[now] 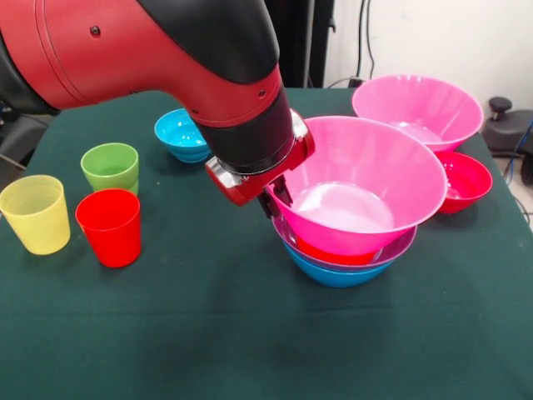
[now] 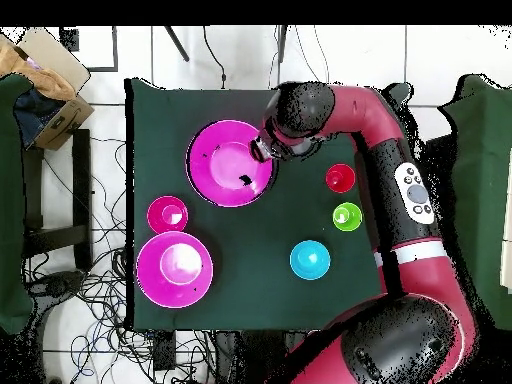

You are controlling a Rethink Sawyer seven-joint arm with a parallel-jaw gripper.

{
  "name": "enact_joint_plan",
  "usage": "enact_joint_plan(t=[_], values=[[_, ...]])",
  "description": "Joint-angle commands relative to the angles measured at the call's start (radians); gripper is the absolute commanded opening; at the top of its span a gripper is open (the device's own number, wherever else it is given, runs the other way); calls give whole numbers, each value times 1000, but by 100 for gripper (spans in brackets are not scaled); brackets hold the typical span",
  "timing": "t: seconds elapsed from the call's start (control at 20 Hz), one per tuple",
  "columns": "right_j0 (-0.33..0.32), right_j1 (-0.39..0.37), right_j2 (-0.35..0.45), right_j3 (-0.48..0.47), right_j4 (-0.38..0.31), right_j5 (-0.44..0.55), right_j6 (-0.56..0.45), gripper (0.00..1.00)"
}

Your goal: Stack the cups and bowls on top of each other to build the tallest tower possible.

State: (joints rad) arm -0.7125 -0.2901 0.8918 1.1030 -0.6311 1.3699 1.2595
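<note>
The tower (image 1: 354,242) stands mid-worktop (image 1: 208,333): 4 nested bowls, blue lowest, then purple, red, and an empty big pink bowl (image 1: 358,187) uppermost. The claw (image 1: 276,198) sits at its rim; whether it grips, I cannot tell. 3 cups (image 1: 108,225) stand empty, close together.

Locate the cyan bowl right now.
Front view: the cyan bowl sits alone at the table's far side, left of the arm and behind the green cup. Overhead: nearest the green cup.

Dark green bench (image 1: 208,333); pink bowl (image 1: 358,187) tops purple, red, blue; yellow cup (image 1: 35,214), red cup (image 1: 109,227), green cup (image 1: 111,167).
</note>
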Motion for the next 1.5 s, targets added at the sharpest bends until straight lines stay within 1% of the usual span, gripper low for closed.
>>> enact_joint_plan(t=[0.05,0.4,0.7,1.05,1.35,1.5], values=[[38,3,-90,8,-36,64,-170,0],[46,8,-94,-6,-34,61,-175,0],[47,7,-94,-1,-29,35,-144,0],[46,2,-93,-6,-33,47,-170,0],[51,-7,-92,-1,-41,23,-159,0],[46,-4,-87,5,-29,-8,-128,0]])
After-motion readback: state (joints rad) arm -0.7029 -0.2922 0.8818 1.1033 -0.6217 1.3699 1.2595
